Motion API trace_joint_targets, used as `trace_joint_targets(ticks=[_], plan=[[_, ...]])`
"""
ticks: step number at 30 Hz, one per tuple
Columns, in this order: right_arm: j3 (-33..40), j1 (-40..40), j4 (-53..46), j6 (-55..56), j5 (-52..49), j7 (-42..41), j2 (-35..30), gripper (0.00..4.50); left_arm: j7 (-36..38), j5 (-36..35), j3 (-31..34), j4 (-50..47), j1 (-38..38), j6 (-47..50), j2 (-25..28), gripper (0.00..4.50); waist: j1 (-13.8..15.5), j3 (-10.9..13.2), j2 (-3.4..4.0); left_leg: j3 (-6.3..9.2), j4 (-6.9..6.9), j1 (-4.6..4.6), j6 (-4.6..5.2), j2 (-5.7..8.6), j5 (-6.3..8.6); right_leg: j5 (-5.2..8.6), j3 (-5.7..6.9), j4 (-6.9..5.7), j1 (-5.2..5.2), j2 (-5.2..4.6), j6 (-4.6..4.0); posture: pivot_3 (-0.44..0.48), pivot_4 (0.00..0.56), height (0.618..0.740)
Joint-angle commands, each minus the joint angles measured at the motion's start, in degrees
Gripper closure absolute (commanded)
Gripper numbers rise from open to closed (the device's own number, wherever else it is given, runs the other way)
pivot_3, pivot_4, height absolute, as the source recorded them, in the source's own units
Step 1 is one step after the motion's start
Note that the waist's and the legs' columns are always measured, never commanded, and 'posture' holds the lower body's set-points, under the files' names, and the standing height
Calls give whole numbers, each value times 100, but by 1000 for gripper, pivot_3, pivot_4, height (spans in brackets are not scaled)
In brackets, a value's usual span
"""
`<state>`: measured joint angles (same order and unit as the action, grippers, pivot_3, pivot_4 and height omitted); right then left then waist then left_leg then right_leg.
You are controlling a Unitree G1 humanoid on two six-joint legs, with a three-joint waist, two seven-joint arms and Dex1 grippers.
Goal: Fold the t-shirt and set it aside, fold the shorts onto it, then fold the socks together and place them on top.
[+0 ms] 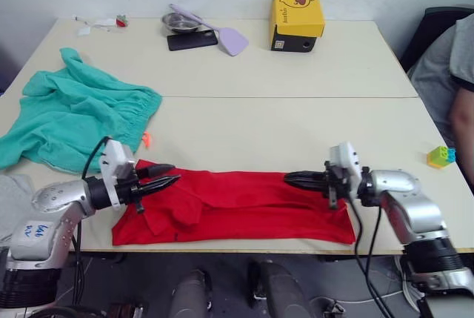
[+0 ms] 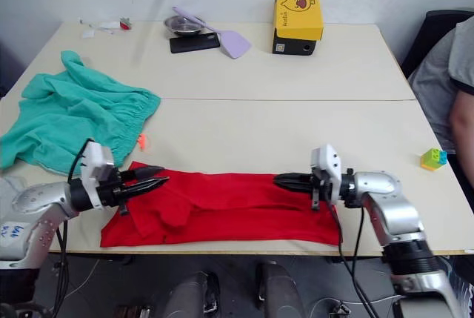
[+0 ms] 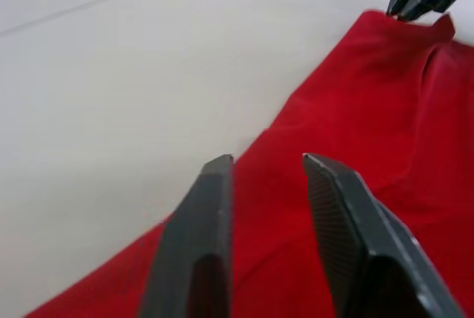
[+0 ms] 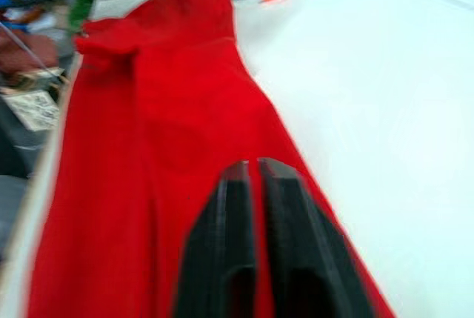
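The red t-shirt lies folded into a long strip along the table's front edge. Over its left end, my left gripper is open, its fingers a little above the cloth with nothing between them. At the strip's right end my right gripper is shut just over the far edge of the shirt, its fingers pressed together. The teal-green shorts lie crumpled at the left, their orange drawstring poking out. A light grey bit of the socks shows at the left front edge.
At the back stand a yellow box on a black one, a metal bowl, a black phone and a lilac spatula. Toy bricks sit near the right edge, where a person sits.
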<state>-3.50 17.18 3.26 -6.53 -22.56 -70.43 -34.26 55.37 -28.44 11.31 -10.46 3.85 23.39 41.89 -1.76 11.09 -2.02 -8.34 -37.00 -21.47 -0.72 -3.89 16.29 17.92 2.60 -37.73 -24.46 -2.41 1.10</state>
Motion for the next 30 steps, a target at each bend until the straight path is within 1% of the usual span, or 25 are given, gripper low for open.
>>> trace_joint_targets(ticks=[1, 5, 9, 14, 16, 18, 21, 22, 24, 25, 27, 28, 30], plan=[[-3, -224, 269, 878, 533, 359, 136, 4500, -331, 328, 144, -53, -262, -240, 10, 4434, -5, 0, -1, -1, 1, 1, -1, -1, 1, 0, -1, 1, 0, 0, 0, 0, 150, 740], [134, -288, 871, 1576, 1090, 1106, 286, 4500, -852, 737, 261, 235, -441, -355, -14, 4490, -18, 0, -1, 1, -1, 5, 8, -1, 1, -1, -1, -3, 0, 0, 0, 0, 150, 740], [295, -280, 1261, 1798, 1324, 1708, 282, 4500, -1323, 1102, 274, 698, -322, -727, -174, 4490, -9, -4, -4, 3, 1, 25, 12, -1, -1, -3, 0, -7, 14, 0, -3, 0, 150, 740], [435, -249, 1564, 1977, 1432, 1941, 90, 4500, -1506, 1236, 330, 968, -185, -1184, -294, 4490, 0, -16, -18, 4, 2, 25, 13, -2, 0, -3, 1, -6, 18, -3, -4, 0, 150, 740], [503, -183, 1761, 2102, 1402, 1922, -9, 4500, -1530, 1267, 349, 1031, -196, -1260, -270, 4490, 1, -16, -19, 4, 2, 25, 14, -1, 1, -3, 1, -6, 19, -4, -4, 0, 150, 740], [599, -108, 1838, 2204, 1165, 1762, -30, 4500, -1419, 1127, 471, 997, -201, -1465, -283, 4490, 5, -16, -20, 3, 2, 26, 17, 0, 1, -3, 2, -5, 21, -6, -4, 0, 150, 740], [665, -207, 1438, 2062, 465, 1029, 3, 4500, -861, 367, 734, 559, -268, -1515, -347, 4490, 3, -15, -19, 4, 5, 22, 17, -2, 1, -3, 5, -5, 19, -5, -4, 0, 150, 740], [620, -318, 1120, 1902, 229, 755, -25, 4500, -520, 4, 756, 217, -402, -1345, -264, 4490, 3, -15, -18, 4, 7, 22, 16, -3, 1, -3, 5, -5, 18, -4, -4, 0, 150, 740], [523, -503, 573, 1589, -50, 452, -66, 4500, -49, -351, 687, -359, -663, -1061, -34, 4490, -23, -14, -15, 4, 14, 21, 12, -5, 2, -2, 5, -4, 17, -3, -5, 0, 150, 740], [470, -584, 334, 1442, -80, 435, -60, 4500, 97, -464, 610, -657, -789, -902, 77, 4490, -35, -13, -14, 3, 17, 22, 10, -5, 3, -1, 4, -4, 17, -3, -5, 0, 150, 740], [380, -706, -17, 1159, -105, 465, -14, 4500, 90, -657, 502, -1109, -937, -590, 137, 4490, -51, -11, -10, 3, 19, 24, 8, -5, 2, -1, 4, -2, 16, -2, -5, 0, 150, 740], [284, -784, -166, 1078, -12, 567, 51, 4500, 51, -645, 394, -1331, -1068, -495, 137, 4490, -49, -12, -9, 3, 19, 25, 9, -5, 1, -1, 3, -3, 17, -2, -5, 0, 150, 740], [118, -928, -356, 919, 187, 791, 161, 4500, -96, -331, 192, -1527, -1267, -492, 127, 4490, -43, -13, -8, 5, 17, 26, 9, -4, 0, -1, 3, -3, 17, -3, -5, 0, 150, 740]])
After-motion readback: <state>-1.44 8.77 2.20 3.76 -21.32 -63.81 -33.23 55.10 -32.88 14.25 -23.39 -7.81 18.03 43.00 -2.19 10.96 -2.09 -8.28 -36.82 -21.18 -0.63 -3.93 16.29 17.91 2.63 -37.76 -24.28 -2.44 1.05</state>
